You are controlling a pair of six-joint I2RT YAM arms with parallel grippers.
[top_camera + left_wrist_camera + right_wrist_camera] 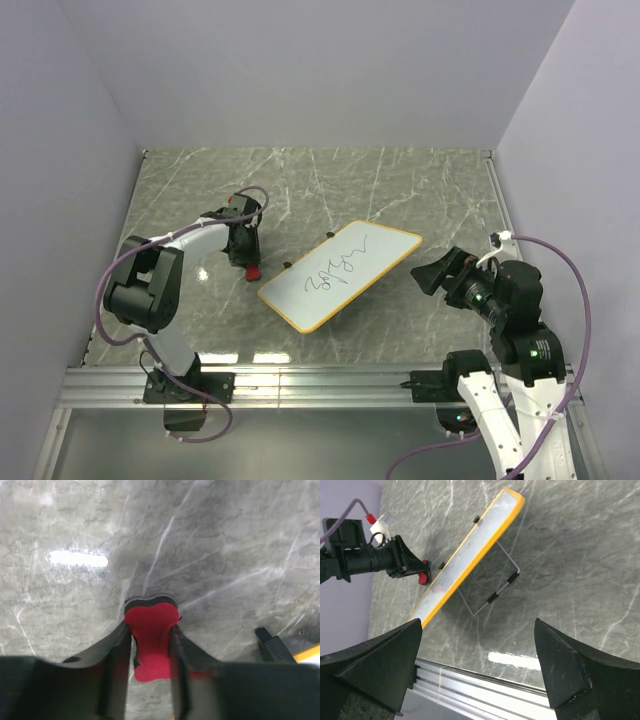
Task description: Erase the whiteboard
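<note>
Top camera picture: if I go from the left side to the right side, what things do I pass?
left arm → red eraser → whiteboard → right arm

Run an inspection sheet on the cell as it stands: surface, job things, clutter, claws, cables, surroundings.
Surface: grey marbled table, glare patches, metal rail along the near edge.
Job's things: whiteboard propped at a tilt on a wire stand, with a dark scribble on its face; red eraser on the table left of the board.
Clutter: nothing seen.
Claws: left claw closed on the eraser's waist, low at the table; right claw wide open, holding nothing, right of the board.
Cables: purple cables loop off the left arm and the right arm, away from the board.
Surroundings: plain pale walls on three sides.
</note>
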